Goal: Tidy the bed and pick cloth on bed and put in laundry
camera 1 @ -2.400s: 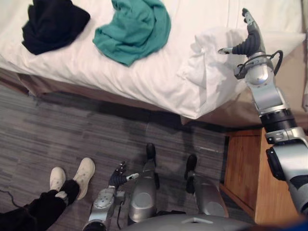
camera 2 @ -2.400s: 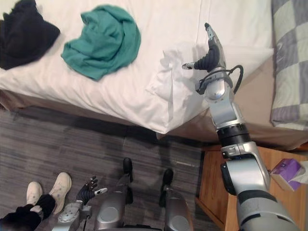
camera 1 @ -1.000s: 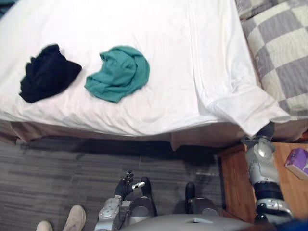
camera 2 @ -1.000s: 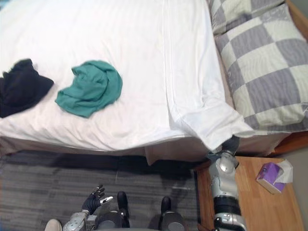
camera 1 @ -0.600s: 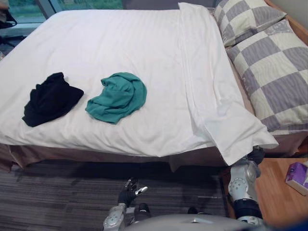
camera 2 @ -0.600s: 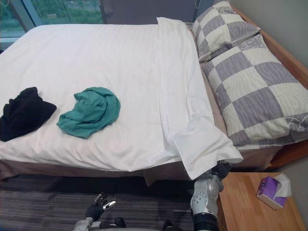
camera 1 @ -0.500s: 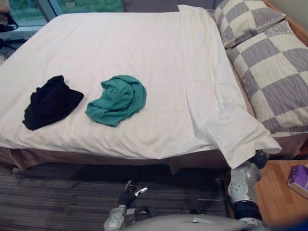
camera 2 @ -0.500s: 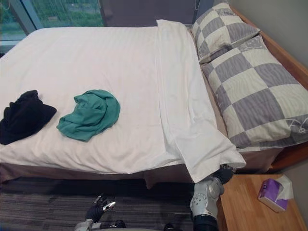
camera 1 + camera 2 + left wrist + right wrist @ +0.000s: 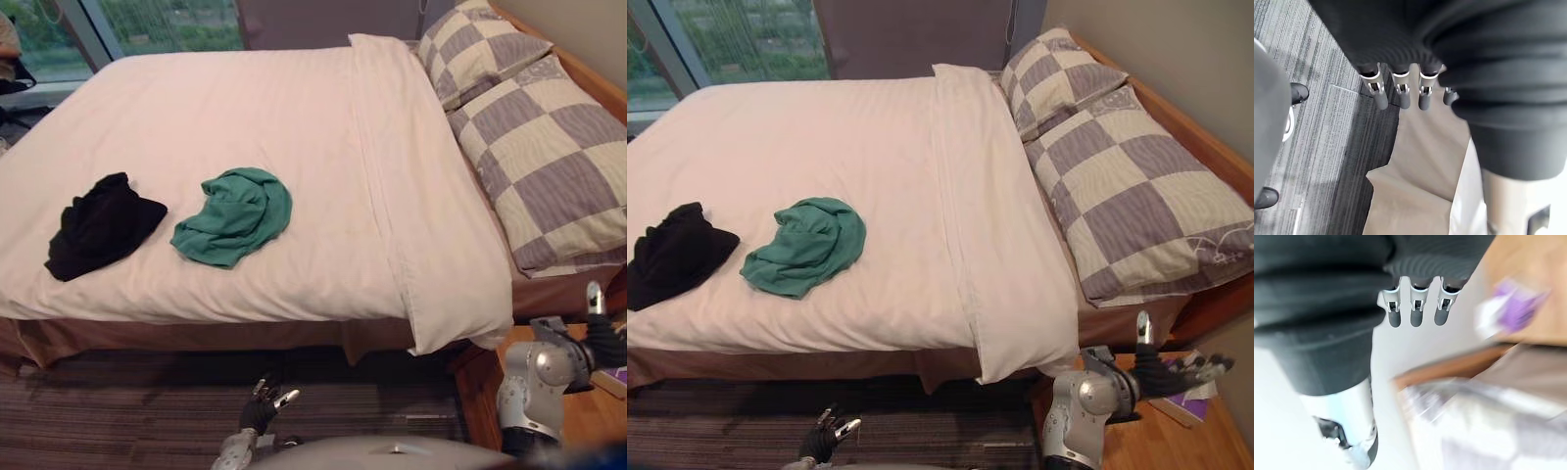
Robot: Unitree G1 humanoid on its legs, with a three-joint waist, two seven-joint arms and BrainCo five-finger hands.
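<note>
Teal cloth (image 9: 233,215): lies crumpled on the white duvet (image 9: 245,108), left of centre on the bed (image 9: 196,338) and toward its near edge. Black cloth (image 9: 98,225): a second crumpled heap just to its left, apart from it, also near the front edge. Neither is touched by a hand.

Duvet: lies flat and smooth. Its turned-back band (image 9: 411,196) runs from far to near along the right side, and the near corner hangs over the bed's edge. Two grey-and-cream checked pillows (image 9: 549,157) sit to the right of the band, at the headboard.

Right hand (image 9: 1164,375): fingers straight and spread wide, holding nothing. It is raised at the bed's near right corner, above the wooden nightstand (image 9: 1156,441) and beside a purple tissue box (image 9: 1190,399).

Left hand (image 9: 263,406): low over the grey carpet (image 9: 118,411) in front of the bed, fingers relaxed and empty, well short of either cloth.

Step, as judged: the tidying part looks about finished, since the cover lies even. The cloth pick-up has not yet begun.

Next move calls for:
- a shift left along the bed's near side, as both cloths lie well away from the right hand;
- a reach over the front edge, most likely with the left hand, and a closing of the fingers round a bunched fold of the teal cloth, which is the nearer;
- a lift clear of the duvet without dragging it;
- the black cloth likewise, then the carry to the laundry.
</note>
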